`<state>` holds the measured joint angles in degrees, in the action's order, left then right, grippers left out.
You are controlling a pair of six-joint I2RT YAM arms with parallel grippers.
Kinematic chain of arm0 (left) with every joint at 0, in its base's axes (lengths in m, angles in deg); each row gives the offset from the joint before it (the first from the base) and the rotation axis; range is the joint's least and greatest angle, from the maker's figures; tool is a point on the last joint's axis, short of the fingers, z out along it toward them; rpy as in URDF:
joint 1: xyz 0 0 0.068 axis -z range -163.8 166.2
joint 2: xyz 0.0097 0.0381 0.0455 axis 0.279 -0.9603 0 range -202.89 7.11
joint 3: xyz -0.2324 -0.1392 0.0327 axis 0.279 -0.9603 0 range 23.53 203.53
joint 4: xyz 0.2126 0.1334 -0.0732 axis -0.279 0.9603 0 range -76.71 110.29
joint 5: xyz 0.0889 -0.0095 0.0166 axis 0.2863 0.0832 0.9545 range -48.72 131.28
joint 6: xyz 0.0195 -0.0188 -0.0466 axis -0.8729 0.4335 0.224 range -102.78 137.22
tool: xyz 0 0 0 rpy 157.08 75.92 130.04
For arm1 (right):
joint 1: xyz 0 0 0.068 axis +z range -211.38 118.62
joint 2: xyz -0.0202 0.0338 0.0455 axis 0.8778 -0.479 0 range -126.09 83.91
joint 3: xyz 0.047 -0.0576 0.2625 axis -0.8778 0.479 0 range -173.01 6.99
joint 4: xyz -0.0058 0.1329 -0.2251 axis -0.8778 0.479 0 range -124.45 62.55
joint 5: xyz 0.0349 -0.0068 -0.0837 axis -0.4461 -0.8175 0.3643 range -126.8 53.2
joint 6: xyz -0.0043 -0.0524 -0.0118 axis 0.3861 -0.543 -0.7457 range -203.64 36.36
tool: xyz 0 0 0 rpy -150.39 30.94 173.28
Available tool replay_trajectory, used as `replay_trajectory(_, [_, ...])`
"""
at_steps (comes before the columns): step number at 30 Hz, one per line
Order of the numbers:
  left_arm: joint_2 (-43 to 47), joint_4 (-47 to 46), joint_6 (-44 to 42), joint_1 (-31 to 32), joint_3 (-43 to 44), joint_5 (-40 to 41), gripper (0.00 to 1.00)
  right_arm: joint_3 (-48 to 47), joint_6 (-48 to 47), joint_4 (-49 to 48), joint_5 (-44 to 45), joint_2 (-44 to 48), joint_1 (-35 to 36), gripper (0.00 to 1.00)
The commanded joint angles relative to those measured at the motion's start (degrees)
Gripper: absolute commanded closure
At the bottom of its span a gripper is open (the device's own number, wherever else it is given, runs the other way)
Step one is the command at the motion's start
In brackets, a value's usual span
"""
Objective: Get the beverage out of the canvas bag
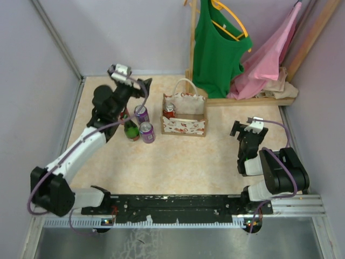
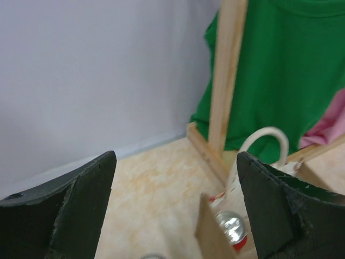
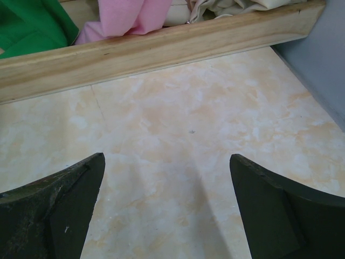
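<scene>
Rightward of left end effector: bag

Can in canvas bag; bottle left of it.

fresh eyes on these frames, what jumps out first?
The bright green top and pink garment hanging on the wooden rack at back right catch the eye first. Mid-table stands the canvas bag with a red can inside its left end. Just left of it stand two purple cans and a green bottle, with the left gripper open close by.
</scene>
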<state>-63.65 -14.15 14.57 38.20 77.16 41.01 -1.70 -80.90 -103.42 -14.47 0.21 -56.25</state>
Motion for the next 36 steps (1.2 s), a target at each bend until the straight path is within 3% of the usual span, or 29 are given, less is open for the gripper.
replay_trajectory(1, [-9.77, 16.99, -2.54, 5.49, 16.32, -6.04, 0.02, -1.17, -0.03, -2.4, 0.19, 0.47, -0.29, 0.01])
replay_trajectory(5, [-19.1, 28.25, -4.51, 9.56, 28.84, -7.98, 0.06, -1.17, -0.02, -2.48, 0.26, 0.47, -0.34, 0.01])
replay_trajectory(8, [-25.13, 33.54, -4.87, 10.86, 35.53, -10.36, 0.25, -1.2, -0.02, -2.49, 0.18, 0.47, -0.29, 0.01])
replay_trajectory(10, [-28.46, 37.88, -5.03, 11.32, 39.34, -11.61, 0.27, -1.16, -0.09, -2.49, 0.2, 0.47, -0.29, 0.01])
replay_trajectory(15, [-34.74, 47.33, -6.47, 12.14, 46.45, -11.74, 0.24, -1.2, -0.02, -2.49, 0.22, 0.47, -0.25, 0.01])
replay_trajectory(26, [-38.2, 54.04, -7.79, 12.28, 47.15, -5.31, 0.07, -1.19, -0.03, -2.49, 0.25, 0.47, -0.29, 0.01])
replay_trajectory(36, [-38.85, 54.49, -6.97, 12.28, 44.96, -8.18, 0.09, -1.16, -0.02, -2.49, 0.26, 0.47, -0.29, 0.01])
